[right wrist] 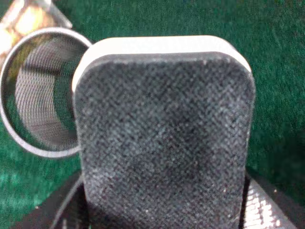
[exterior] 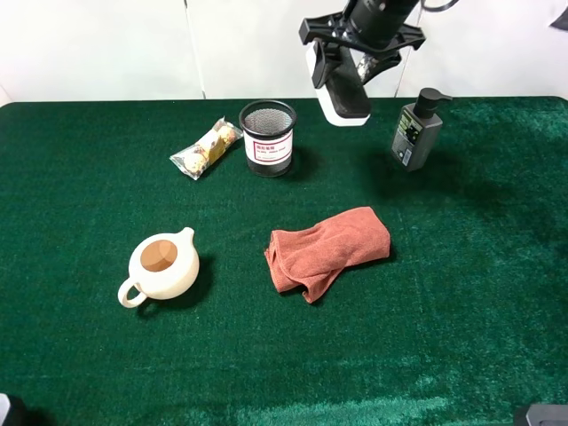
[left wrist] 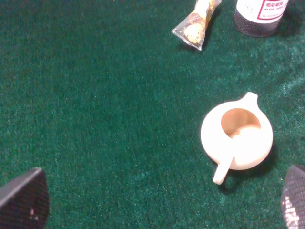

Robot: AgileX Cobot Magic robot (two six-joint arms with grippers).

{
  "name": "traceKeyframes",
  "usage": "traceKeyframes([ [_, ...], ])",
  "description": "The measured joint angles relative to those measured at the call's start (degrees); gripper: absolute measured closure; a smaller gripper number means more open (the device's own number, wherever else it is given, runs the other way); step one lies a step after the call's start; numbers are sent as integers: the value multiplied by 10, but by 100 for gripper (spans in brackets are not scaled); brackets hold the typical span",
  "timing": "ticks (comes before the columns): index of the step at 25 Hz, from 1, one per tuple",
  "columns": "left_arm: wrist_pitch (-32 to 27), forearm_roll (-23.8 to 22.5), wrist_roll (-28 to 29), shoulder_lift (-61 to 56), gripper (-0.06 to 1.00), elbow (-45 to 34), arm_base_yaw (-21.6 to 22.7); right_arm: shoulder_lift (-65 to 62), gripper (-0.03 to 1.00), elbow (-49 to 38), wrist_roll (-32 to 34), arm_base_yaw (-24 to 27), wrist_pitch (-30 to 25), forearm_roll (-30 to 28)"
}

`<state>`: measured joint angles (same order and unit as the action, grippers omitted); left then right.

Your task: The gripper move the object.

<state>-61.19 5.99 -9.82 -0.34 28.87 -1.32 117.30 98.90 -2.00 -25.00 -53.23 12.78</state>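
A plain white wall backs a table covered edge to edge in deep green felt, a soft, grippy top that should keep loose things from sliding. The right gripper is up in the air over the far edge, clenched on the eraser. The eraser hangs on end below the claw, clear of the felt, between the mesh cup and the pump bottle. The right wrist view shows its dark felt face turned to the camera and its white base behind. That height is probably there so it can travel over both neighbours without knocking them; the task names no landing spot. The rust cloth lies crumpled mid-table. The cream teapot sits lidless to its left, well apart. The left gripper hangs over bare felt near that teapot, fingers spread wide with nothing between them, apparently parked out of the way. A snack packet lies just beside the cup.
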Motion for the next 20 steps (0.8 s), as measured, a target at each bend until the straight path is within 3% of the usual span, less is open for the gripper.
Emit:
traceKeyframes([
  [11, 0, 0, 0, 0, -5, 0, 0, 66, 51, 1, 9, 0, 92, -37],
  [20, 0, 0, 0, 0, -5, 0, 0, 112, 51, 1, 20, 11, 109, -71],
])
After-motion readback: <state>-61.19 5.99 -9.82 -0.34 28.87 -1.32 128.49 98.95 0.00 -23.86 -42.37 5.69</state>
